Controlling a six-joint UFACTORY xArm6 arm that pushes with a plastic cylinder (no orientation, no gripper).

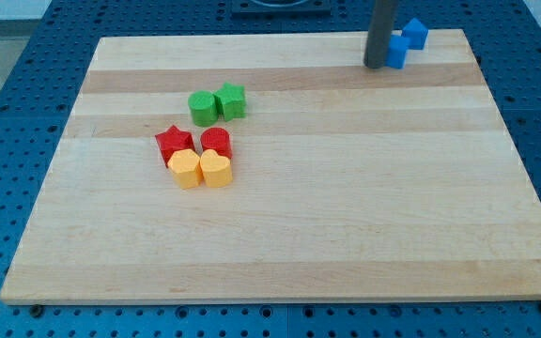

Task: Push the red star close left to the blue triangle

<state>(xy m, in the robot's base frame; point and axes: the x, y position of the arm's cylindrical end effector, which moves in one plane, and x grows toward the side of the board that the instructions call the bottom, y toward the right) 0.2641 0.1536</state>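
One rod, no fingers to open or close: the tip (376, 66) touches a blue block (397, 50) at the view's top right. Red star (173, 143) lies well apart from the blue blocks, left-centre; approach from its left, push rightward.

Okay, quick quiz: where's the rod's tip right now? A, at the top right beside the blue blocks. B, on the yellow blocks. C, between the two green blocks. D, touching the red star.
A: my tip stands against the blue blocks at the view's top right, far from the red star.
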